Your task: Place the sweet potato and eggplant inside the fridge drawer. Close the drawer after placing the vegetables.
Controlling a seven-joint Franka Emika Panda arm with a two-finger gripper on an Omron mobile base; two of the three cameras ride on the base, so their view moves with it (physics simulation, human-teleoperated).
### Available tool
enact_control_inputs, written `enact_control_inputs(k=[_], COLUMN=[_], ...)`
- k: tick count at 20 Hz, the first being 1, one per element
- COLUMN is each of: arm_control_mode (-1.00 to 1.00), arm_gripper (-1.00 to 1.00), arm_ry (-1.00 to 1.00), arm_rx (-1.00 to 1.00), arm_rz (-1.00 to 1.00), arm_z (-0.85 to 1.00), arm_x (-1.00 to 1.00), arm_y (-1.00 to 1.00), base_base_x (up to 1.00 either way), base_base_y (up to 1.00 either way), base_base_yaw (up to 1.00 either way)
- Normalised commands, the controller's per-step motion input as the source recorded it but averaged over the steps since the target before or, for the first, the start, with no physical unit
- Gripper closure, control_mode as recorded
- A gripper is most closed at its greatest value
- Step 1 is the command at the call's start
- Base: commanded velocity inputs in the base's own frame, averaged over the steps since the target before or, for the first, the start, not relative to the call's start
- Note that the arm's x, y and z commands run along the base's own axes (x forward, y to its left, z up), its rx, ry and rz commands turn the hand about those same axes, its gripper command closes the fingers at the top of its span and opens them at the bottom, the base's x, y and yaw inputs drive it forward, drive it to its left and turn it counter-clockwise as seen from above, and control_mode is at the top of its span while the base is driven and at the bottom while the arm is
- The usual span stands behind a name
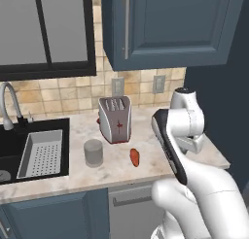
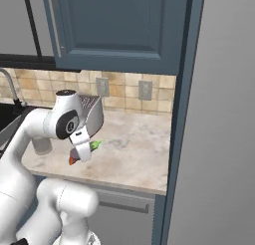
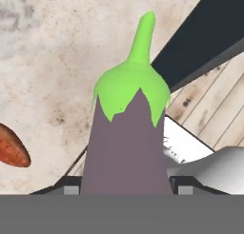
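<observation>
Sink sits at your far left in the left base view, its perforated tray beside the dark basin and the tap arching above it. Moving right along the worktop, you meet a grey cup, then the toaster standing behind it, near the tiled wall. Just right of the cup lies the sweet potato, flat on the worktop and apart from both cup and toaster. Further right, the white arm blocks your sight of the worktop's end.

In the right base view you see the gripper lifted above the worktop, in front of the toaster, with a green stem poking out at its right side.

In the hand view, the eggplant stands between the two fingertips, purple body down in the jaws and green cap and stem pointing away from the hand. You have the gripper closed around it, each fingertip against a flank. The sweet potato shows at the left edge there, on the worktop below.
</observation>
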Motion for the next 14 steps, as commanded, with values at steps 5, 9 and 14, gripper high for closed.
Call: enact_control_inputs(k=[5,9,14], arm_control_mode=[1.00,1.00,1.00], arm_gripper=[1.00,1.00,1.00], arm_ry=[-0.09,0.00,0.00], arm_rx=[-0.01,0.00,0.00], arm_rz=[0.00,0.00,0.00], arm_z=[-0.04,0.00,0.00], arm_x=[-0.36,0.00,0.00], arm_y=[0.00,0.00,0.00], base_base_x=[-0.17,-0.94,-0.90], base_base_y=[0.01,0.06,0.01], base_base_yaw=[0.00,0.00,-0.04])
